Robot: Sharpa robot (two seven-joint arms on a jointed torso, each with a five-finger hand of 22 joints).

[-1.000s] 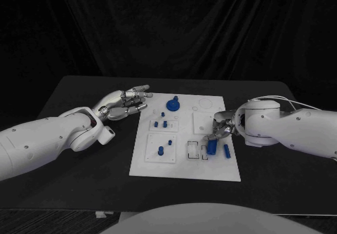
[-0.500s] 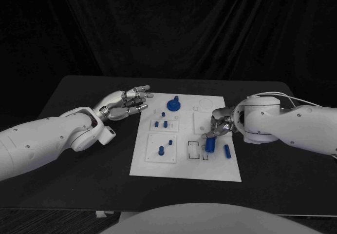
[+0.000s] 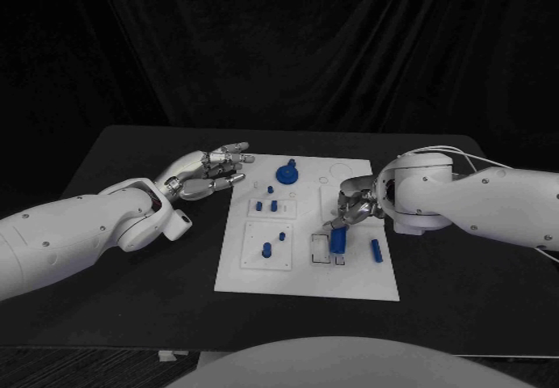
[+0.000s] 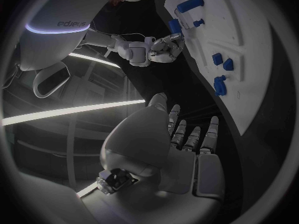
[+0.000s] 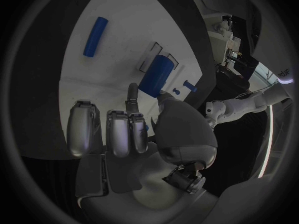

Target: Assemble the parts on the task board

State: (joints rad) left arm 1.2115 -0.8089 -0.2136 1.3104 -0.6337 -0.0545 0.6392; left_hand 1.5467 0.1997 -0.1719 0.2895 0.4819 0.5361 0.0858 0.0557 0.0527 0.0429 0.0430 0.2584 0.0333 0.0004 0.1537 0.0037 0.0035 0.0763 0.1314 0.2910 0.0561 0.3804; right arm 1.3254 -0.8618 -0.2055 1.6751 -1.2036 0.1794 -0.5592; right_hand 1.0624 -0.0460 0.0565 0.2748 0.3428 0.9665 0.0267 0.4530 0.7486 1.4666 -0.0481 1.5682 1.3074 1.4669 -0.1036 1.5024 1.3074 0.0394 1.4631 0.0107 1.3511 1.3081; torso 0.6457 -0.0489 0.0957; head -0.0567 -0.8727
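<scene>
On the black table [image 3: 128, 267] the flat white rectangular task board [image 3: 350, 279] lies at the centre of the head view, reaching from the middle of the frame down toward its lower half. The right hand [image 3: 353, 208] sits over the board's right-hand part, just right of centre, and pinches a stubby blue cylindrical part [image 3: 338, 239] between thumb and a finger; the part hangs below the fingers over a rectangular outlined slot [image 3: 327, 248] in the board, though whether it touches the board cannot be told. In the right wrist view the same blue cylinder [image 5: 155, 75] shows just beyond the fingertips [image 5: 132, 92], with the other fingers curled in side by side. A slim blue rod-shaped part [image 3: 375, 249] lies flat on the board to the right of the held piece, apart from it. A round blue knob-like part [image 3: 287, 171] stands near the board's upper edge, and small blue pegs [image 3: 266, 206] stand in the square recessed panels left of centre. The left hand [image 3: 213, 172] rests by the board's upper-left corner, holding nothing, its fingers loosely bent and apart.
</scene>
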